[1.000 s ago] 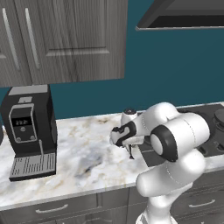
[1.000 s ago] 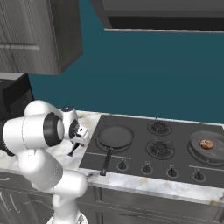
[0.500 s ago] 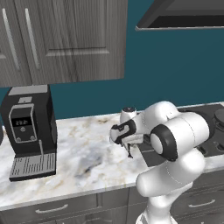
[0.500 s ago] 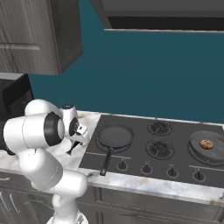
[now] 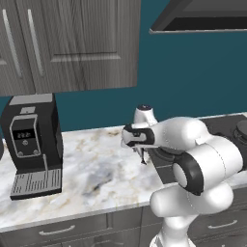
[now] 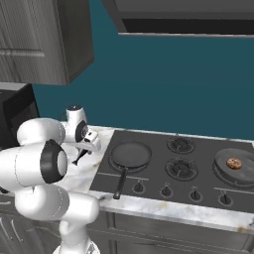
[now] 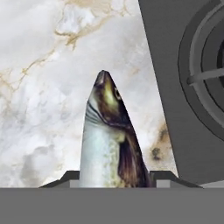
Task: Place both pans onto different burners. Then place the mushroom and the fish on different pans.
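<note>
My gripper [image 7: 116,177] is shut on the fish [image 7: 109,140], whose head points away over the marble counter beside the cooktop's left edge [image 7: 166,65]. From the base views the gripper [image 5: 141,152] [image 6: 85,151] hangs just left of the cooktop with the slim dark fish [image 6: 79,158] dangling from it above the counter. One pan [image 6: 130,155] sits on the left burner, handle toward the front. The other pan [image 6: 233,167] lies on the right burner and holds the mushroom [image 6: 233,162]. Two burners [image 6: 181,167] in the middle of the cooktop are bare.
A black coffee machine [image 5: 33,144] stands at the left of the counter [image 5: 91,169]. Dark cabinets [image 5: 67,43] hang above it and a range hood [image 6: 183,17] hangs over the cooktop. Knobs [image 6: 166,191] line the cooktop's front edge.
The hand has risen slightly with the fish still in its grip. Pans and mushroom have not moved.
</note>
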You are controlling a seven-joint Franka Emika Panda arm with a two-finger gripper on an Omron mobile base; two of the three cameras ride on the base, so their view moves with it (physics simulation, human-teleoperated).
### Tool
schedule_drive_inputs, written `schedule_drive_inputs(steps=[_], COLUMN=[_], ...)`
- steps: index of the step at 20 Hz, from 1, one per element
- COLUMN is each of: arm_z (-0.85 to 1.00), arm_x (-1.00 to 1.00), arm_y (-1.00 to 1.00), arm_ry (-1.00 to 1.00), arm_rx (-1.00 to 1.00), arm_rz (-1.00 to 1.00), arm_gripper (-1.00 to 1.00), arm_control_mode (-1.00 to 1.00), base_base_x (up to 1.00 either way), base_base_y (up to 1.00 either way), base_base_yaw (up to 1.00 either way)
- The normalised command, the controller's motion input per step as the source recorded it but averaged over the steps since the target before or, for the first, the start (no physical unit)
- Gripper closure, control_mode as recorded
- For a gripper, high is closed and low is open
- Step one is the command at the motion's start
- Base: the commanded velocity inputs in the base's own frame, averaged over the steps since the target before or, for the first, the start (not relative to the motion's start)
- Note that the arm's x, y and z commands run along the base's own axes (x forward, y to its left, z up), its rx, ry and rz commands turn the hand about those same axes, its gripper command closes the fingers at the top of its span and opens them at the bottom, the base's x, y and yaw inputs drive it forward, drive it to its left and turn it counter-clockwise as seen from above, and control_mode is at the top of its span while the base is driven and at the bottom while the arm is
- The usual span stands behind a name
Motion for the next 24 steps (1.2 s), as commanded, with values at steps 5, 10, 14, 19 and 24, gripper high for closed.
schedule_drive_inputs(steps=[5,10,14,19,24], arm_z=[0.61,0.42,0.39,0.29,0.2], arm_x=[-0.02,0.0,0.0,0.0,0.0], arm_y=[-0.2,-0.27,-0.3,-0.43,-0.46], arm_ry=[0.03,0.01,0.03,0.03,0.04], arm_rx=[0.0,0.0,0.0,0.0,0.0], arm_rz=[-0.05,-0.04,-0.07,-0.04,-0.05], arm_gripper=[1.0,1.0,1.0,1.0,1.0], arm_control_mode=[-1.0,-1.0,-1.0,-1.0,-1.0], base_base_x=[0.0,0.0,0.0,0.0,0.0], base_base_y=[0.0,0.0,0.0,0.0,0.0], base_base_yaw=[0.0,0.0,0.0,0.0,0.0])
